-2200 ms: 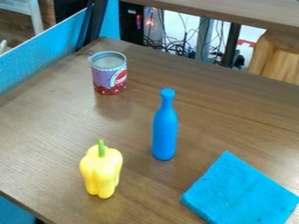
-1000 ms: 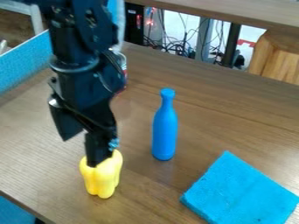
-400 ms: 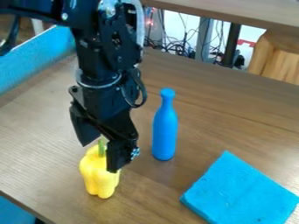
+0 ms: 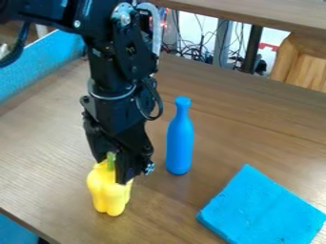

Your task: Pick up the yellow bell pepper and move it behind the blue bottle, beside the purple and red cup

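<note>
1. A yellow bell pepper (image 4: pixel 108 194) stands upright on the brown wooden table (image 4: pixel 255 138), in the lower left part of my camera view, its green stem (image 4: pixel 111 161) pointing up.

2. My black gripper (image 4: pixel 111 171) hangs directly at the pepper's top, beside the stem, and covers part of its upper right side. From my remote seat I cannot tell whether it is clamped on the pepper or merely placed around its top.

3. The black arm (image 4: pixel 115 78) comes in from the upper left and bends downward over the table, a loop of dark cable (image 4: pixel 157 102) curving out along its right side.

4. A smooth blue bottle (image 4: pixel 179 145) stands upright to the right of the pepper and a little farther back, near my gripper but apart from it.

5. A bright blue square cloth (image 4: pixel 262 209) lies flat at the lower right, turned cornerwise, one corner aimed toward the back of the table. It is well apart from the pepper.

6. Along the left side, I see a blue partition (image 4: pixel 41 64) running beside the table's edge.

7. Beyond the far edge, tangled wires (image 4: pixel 200 50) and small red lights (image 4: pixel 164 24) sit near a dark upright post (image 4: pixel 252 50). A second wooden surface (image 4: pixel 274 15) crosses the top, and a piece of light wooden furniture (image 4: pixel 304 66) stands at the upper right.
</note>
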Tool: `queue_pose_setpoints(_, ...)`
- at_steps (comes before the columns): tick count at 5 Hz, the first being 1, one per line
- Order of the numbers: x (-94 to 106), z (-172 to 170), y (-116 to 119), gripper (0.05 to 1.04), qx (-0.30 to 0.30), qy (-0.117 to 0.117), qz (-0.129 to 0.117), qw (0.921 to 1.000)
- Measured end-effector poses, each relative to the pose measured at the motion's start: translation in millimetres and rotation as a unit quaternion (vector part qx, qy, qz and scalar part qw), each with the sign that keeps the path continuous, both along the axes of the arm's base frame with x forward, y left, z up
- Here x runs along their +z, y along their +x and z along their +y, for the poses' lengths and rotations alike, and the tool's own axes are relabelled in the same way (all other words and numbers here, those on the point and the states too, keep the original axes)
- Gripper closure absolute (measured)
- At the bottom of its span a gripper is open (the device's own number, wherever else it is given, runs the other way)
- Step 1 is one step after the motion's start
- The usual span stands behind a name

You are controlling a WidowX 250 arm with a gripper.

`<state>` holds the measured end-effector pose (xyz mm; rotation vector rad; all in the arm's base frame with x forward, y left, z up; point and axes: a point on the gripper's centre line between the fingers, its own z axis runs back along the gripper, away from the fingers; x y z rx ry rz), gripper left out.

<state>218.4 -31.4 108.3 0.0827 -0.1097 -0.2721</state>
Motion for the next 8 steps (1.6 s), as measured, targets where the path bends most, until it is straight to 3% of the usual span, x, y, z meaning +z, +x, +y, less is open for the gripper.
queue_pose_setpoints(1, -0.4, -1, -3, 0.732, -0.008, -0.001, 0.01, 0.9999)
queue_pose_setpoints(2, 2.5, -4, -9, 0.908, -0.015, -0.013, 0.022, 0.9996)
queue_pose_setpoints(4, 30.9, -17, -16, 0.971, -0.038, -0.051, 0.036, 0.9974)
queue_pose_setpoints(5, 69.7, -40, -10, 0.971, -0.06, -0.089, 0.026, 0.9939)
queue_pose_setpoints(6, 117.0, -56, 11, 0.971, -0.071, -0.123, -0.001, 0.9898)
queue_pose_setpoints(7, 141.6, -69, 48, 0.971, -0.069, -0.14, -0.018, 0.9875)
queue_pose_setpoints(8, 151.8, -50, 90, 0.971, -0.026, -0.146, -0.034, 0.9884)
